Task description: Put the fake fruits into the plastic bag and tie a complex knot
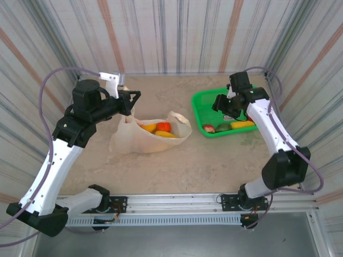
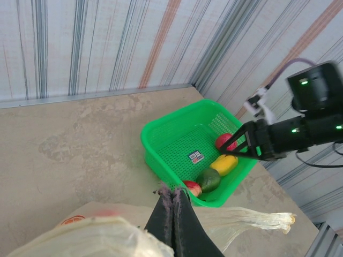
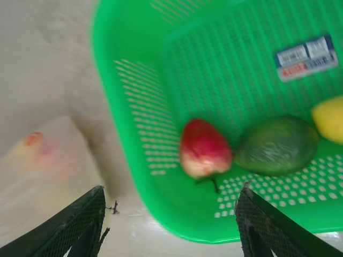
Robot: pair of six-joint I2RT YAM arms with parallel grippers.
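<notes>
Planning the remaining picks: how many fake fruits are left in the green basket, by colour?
red fruits: 2
yellow fruit: 1
green fruit: 1
Total in the green basket: 4

Striped walls (image 1: 171, 32), beige mottled tabletop (image 1: 177, 166) — even light

The sticker (image 3: 304, 57) on the green basket (image 3: 128, 101) floor is unreadable.
</notes>
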